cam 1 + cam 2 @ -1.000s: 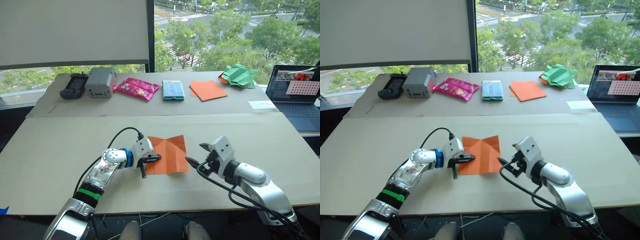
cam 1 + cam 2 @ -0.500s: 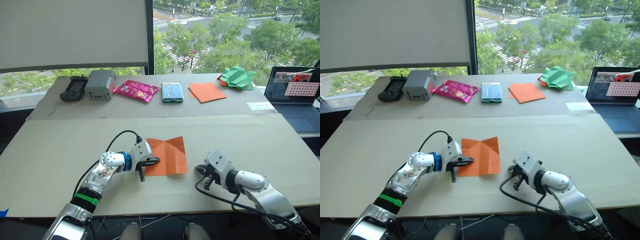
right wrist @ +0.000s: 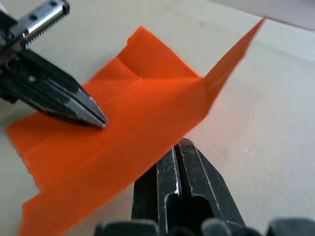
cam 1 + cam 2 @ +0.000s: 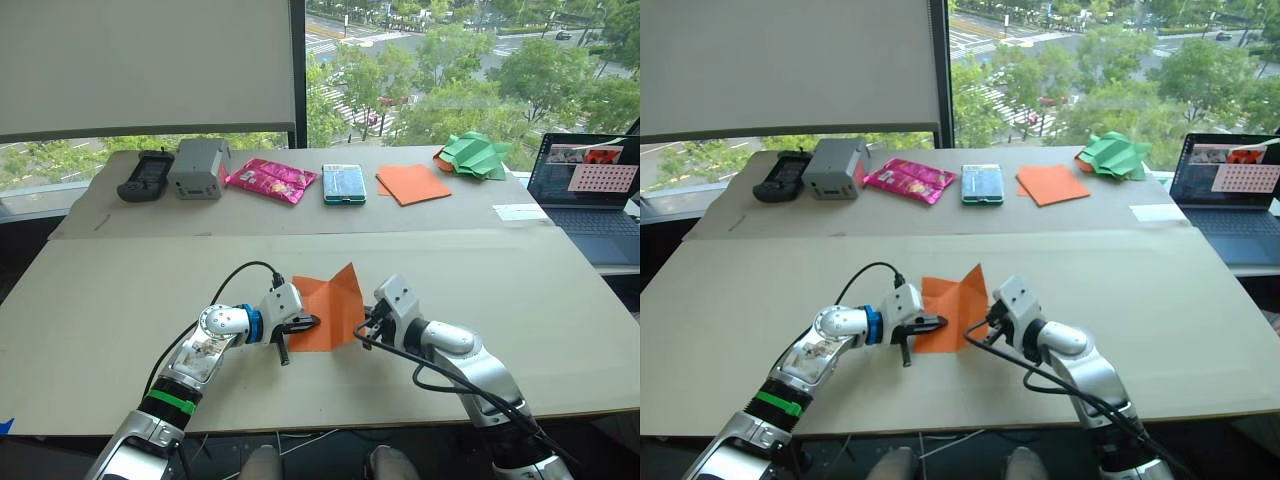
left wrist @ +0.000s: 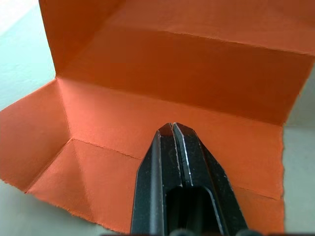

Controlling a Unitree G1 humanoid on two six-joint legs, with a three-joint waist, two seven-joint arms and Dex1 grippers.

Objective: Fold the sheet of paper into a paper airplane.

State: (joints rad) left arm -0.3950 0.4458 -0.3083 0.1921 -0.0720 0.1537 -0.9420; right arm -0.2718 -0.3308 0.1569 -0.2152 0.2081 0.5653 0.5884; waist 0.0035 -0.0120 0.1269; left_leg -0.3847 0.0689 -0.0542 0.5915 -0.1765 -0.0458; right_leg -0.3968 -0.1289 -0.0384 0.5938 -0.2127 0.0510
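Observation:
The sheet of paper (image 4: 322, 303) is bright orange and creased, and lies on the near table in front of me. My left gripper (image 4: 314, 321) is shut, with its tips pressing down on the sheet's left part (image 5: 123, 123). My right gripper (image 4: 362, 331) is shut too. Its tips (image 3: 180, 144) sit at the sheet's right edge, low against the table. The right flap of the sheet (image 3: 231, 59) stands up off the table beside them. The paper airplane is out of view.
On the far table, a black remote (image 4: 138, 176), a grey box (image 4: 198, 168), a pink packet (image 4: 271, 179), a teal box (image 4: 343, 184), smooth orange sheets (image 4: 413, 183) and a green paper shape (image 4: 475, 155) form a row. At the right stands a laptop (image 4: 590, 190).
My right gripper has shut, dipped to the table, then moved left against the sheet's right edge. That edge now stands up. My left gripper has stayed pressed on the sheet.

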